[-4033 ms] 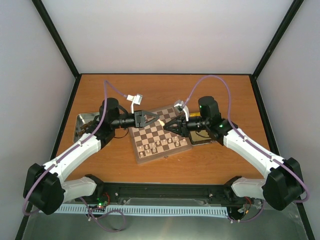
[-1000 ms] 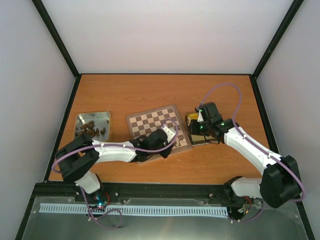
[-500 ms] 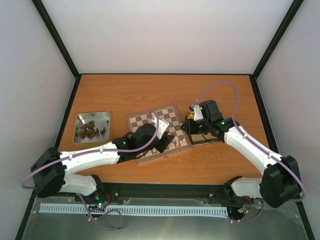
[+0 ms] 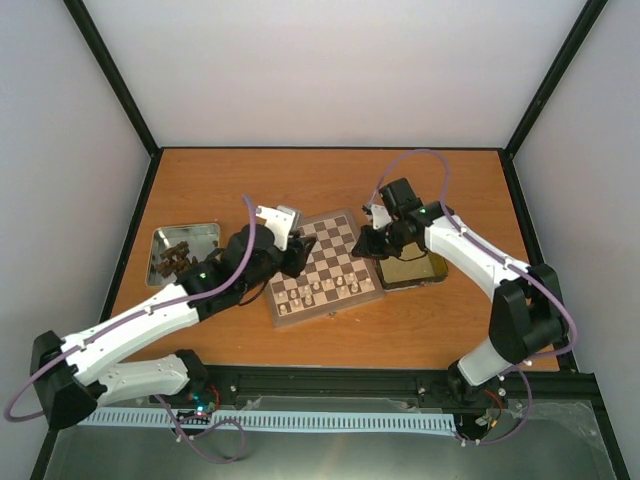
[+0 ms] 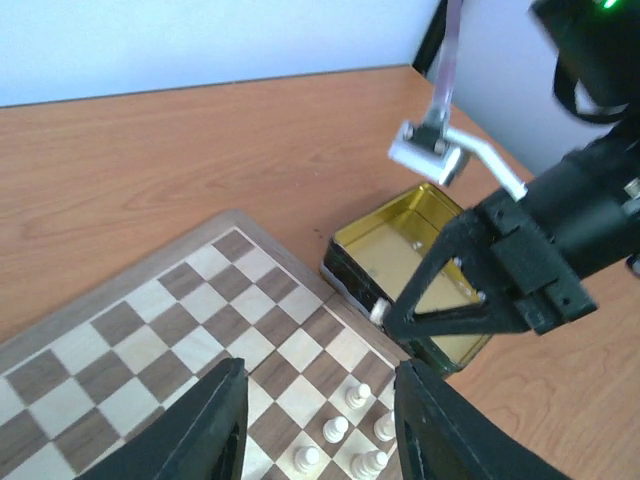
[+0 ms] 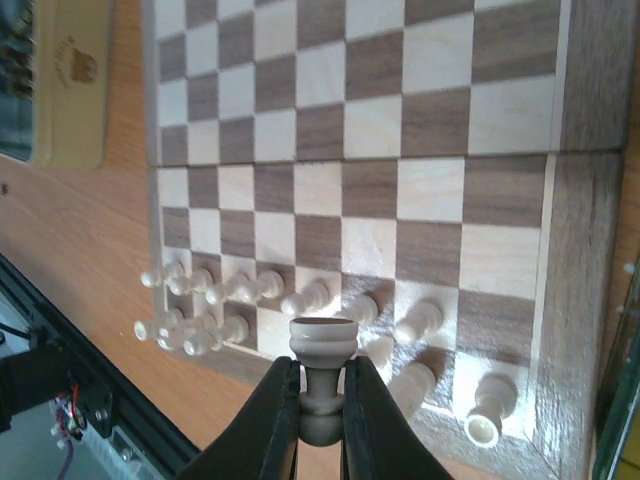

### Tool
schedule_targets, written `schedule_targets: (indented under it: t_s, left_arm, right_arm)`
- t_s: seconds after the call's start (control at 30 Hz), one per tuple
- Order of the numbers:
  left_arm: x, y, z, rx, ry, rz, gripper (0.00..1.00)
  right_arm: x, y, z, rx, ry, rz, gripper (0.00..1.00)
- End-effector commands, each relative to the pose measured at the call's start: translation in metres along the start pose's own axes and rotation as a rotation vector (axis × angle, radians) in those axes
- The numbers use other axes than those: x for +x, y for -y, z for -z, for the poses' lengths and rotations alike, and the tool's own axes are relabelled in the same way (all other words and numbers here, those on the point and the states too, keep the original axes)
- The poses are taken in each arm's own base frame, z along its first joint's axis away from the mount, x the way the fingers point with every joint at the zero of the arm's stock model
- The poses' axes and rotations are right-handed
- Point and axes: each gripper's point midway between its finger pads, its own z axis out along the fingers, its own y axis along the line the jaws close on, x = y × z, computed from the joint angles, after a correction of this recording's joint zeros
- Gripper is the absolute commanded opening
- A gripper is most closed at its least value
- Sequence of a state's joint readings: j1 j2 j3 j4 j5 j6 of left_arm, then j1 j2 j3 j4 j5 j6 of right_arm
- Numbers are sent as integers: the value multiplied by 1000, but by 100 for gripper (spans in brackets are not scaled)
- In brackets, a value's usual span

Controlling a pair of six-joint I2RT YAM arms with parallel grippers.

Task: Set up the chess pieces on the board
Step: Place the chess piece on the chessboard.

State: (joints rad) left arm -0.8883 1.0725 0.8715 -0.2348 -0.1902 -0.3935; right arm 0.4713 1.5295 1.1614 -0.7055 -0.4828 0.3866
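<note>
From above, the board [image 4: 322,268] is lying mid-frame, with the left gripper [image 4: 297,256] at its left edge and the right gripper [image 4: 359,245] at its right. Left wrist: the left jaws are standing apart, empty, above cream pieces [image 5: 340,428] at frame bottom. Right wrist: the right jaws are clenching a cream piece [image 6: 322,345] low in frame.
</note>
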Motion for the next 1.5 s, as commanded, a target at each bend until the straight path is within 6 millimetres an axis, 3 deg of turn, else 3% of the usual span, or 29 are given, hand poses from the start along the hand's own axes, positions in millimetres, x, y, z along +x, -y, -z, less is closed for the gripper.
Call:
schedule_targets:
  t_s: [0.0,0.23,0.37,0.63,0.9,1.47]
  left_arm:
    - [-27,-19,31,-98,51,-1,43]
    - [-35,-41,61,-198,102,-62,46]
    - [-39,-48,69,-234,120,-77,47]
    - [-30,-50,72,-218,127,-66,48]
    - [-27,-53,74,-231,127,-72,48]
    - [-24,-55,72,-241,120,-74,48]
  right_arm:
    - [27,10,-8,32,-182,-75,4]
    - [40,27,-15,146,-334,-110,3]
    - [43,33,-20,193,-409,-128,4]
    - [34,55,-33,319,-506,-134,4]
    - [25,65,-49,349,-536,-140,5]
    - [41,69,-50,344,-584,-153,9]
